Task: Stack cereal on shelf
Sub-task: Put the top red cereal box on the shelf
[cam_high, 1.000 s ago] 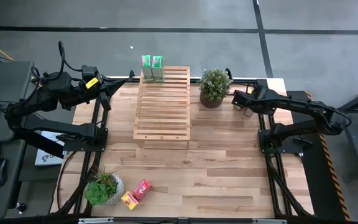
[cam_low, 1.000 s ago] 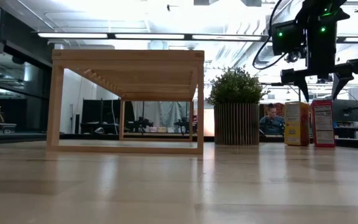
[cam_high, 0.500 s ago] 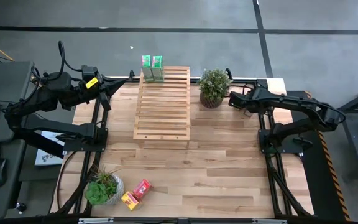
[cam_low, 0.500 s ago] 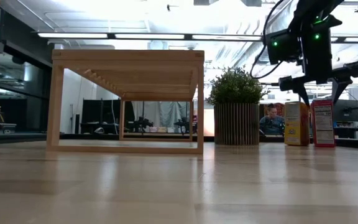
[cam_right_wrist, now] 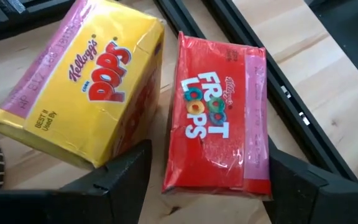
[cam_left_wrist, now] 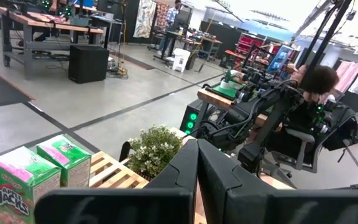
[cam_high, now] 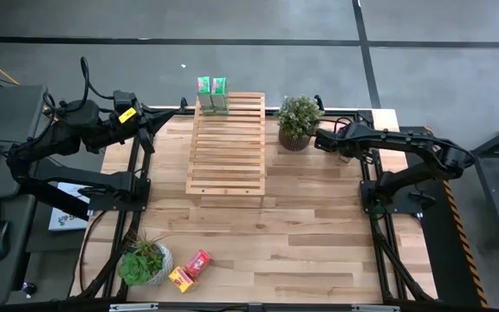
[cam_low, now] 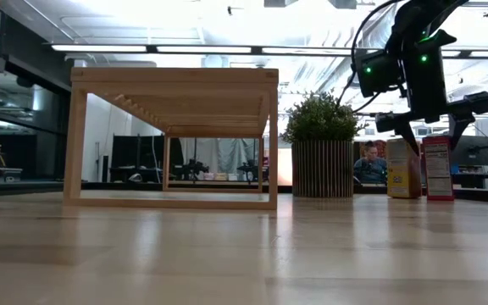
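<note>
My right gripper is open over two upright cereal boxes by the table's far right edge. Its fingers stand on either side of the red box, about level with its top. I cannot tell whether they touch it. The yellow box stands right beside the red one, toward the plant. In the high view my right arm hides both boxes. Two green boxes stand on the far end of the slatted light-wood shelf. My left gripper is shut and empty, hovering at the far left.
A potted plant stands just left of my right gripper. Another plant sits at the near left, with a yellow box and a red-pink box lying beside it. A person sits beyond the table.
My right gripper has come down a little over the red box. Its fingers have stayed open. The boxes have not moved.
</note>
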